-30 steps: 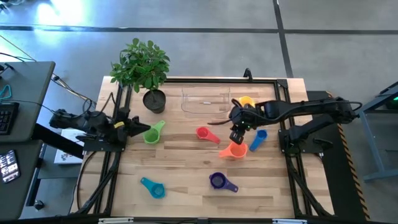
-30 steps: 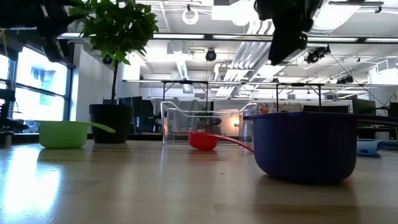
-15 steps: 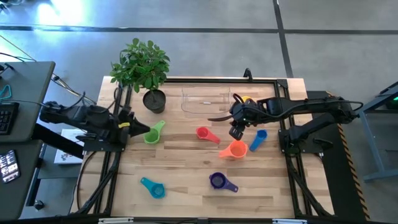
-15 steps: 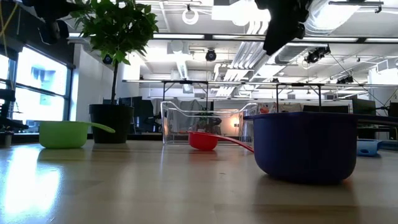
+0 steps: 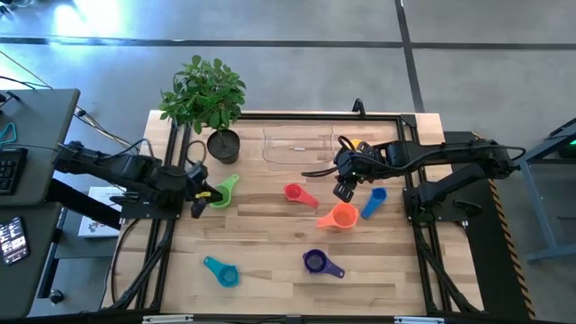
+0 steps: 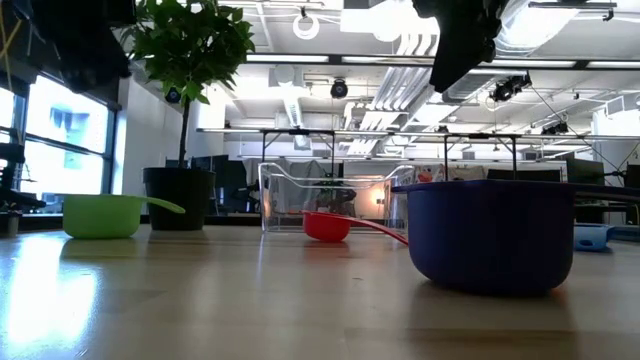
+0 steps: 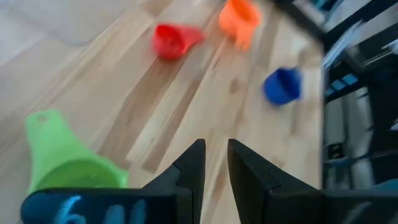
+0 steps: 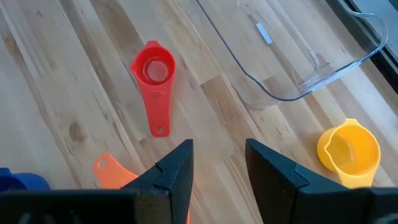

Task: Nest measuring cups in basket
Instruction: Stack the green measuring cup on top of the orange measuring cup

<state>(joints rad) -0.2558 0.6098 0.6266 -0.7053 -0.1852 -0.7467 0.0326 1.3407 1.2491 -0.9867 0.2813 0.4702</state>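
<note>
Measuring cups lie apart on the wooden table: green [image 5: 219, 196], red [image 5: 294, 193], orange [image 5: 340, 216], blue [image 5: 373, 200], purple [image 5: 314, 262], teal [image 5: 220, 271]. A yellow one [image 8: 348, 151] stands by the clear basket [image 5: 297, 147] at the far edge. My left gripper [image 5: 198, 202] hangs open and tipped down by the green cup [image 7: 62, 158], at its left side, nothing between its fingers. My right gripper [image 5: 342, 189] hovers open above the table between the red cup [image 8: 152, 71] and the orange cup [image 8: 112, 171].
A potted plant [image 5: 220, 144] stands at the far left, beside the basket's left end. A black frame runs along the table's edges [image 5: 270, 115]. In the low view the purple cup [image 6: 490, 235] fills the foreground. Bare wood lies in the table's middle and near part.
My left gripper has swung from the table's left edge out over the table toward the green cup, sinking a little and tipping downward as it went. No cup has moved.
</note>
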